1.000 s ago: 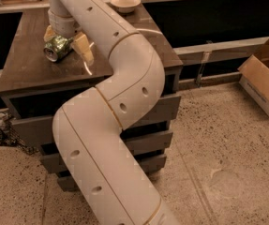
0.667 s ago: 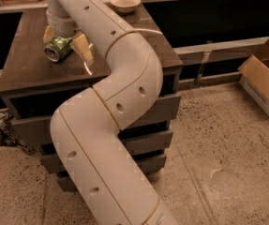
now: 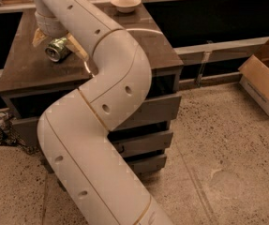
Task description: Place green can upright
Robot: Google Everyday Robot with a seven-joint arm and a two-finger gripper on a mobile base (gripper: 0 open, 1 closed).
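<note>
While the green can point(image 3: 56, 50) lies sideways, the released end effector point(image 3: 59, 46) straddles it.

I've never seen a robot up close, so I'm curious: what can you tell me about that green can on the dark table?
The small green-and-white aluminium drink can lies on its side, not upright, on the dark brown table, towards its left side. One silver end faces the lower left. The robot's gripper hangs just over it, with tan fingers spread on either side; I cannot tell whether they touch it.
</note>
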